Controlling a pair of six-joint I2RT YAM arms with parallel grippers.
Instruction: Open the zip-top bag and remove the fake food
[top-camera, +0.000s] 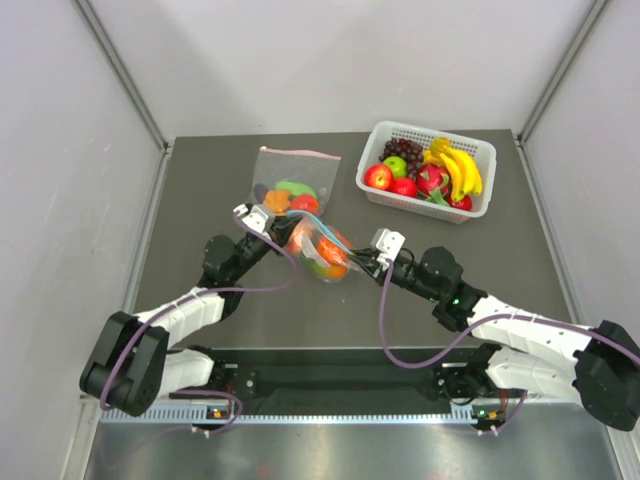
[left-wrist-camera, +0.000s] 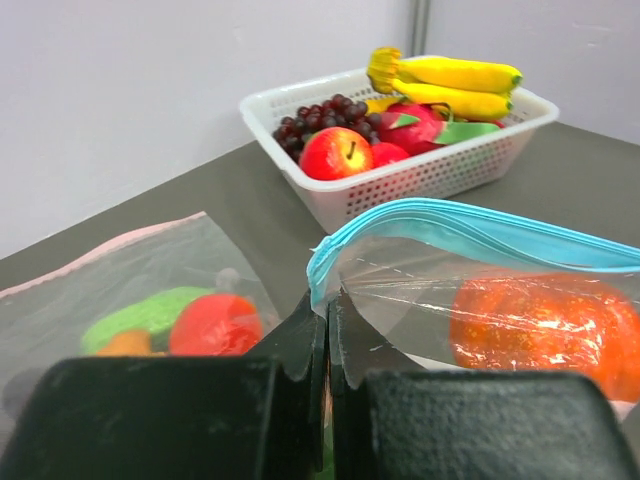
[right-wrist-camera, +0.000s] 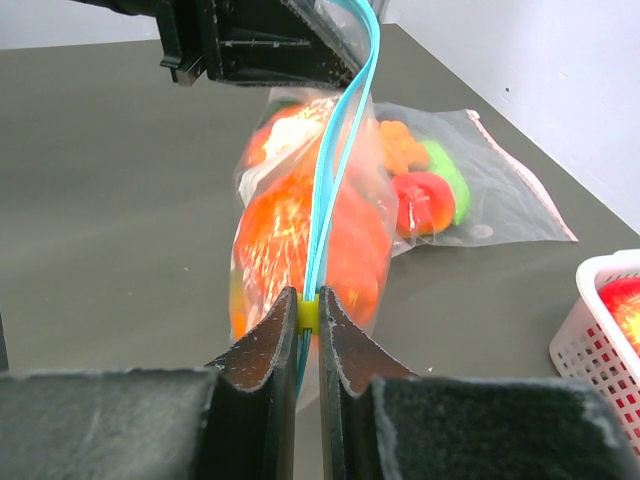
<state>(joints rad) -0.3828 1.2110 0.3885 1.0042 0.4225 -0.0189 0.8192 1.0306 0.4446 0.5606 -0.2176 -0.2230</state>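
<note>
The zip-top bag, clear with a teal-blue zip strip, hangs stretched between my two grippers above the table's middle. Orange fake food shows inside it, also in the left wrist view. My left gripper is shut on the bag's corner at the end of the strip. My right gripper is shut on the yellow slider of the zip strip at the opposite end. In the top view the left gripper is at the bag's left and the right gripper at its right.
A larger clear bag with a pink zip strip lies flat behind, holding green, red and orange pieces. A white basket with bananas, grapes and apples stands at the back right. Grey walls enclose the table.
</note>
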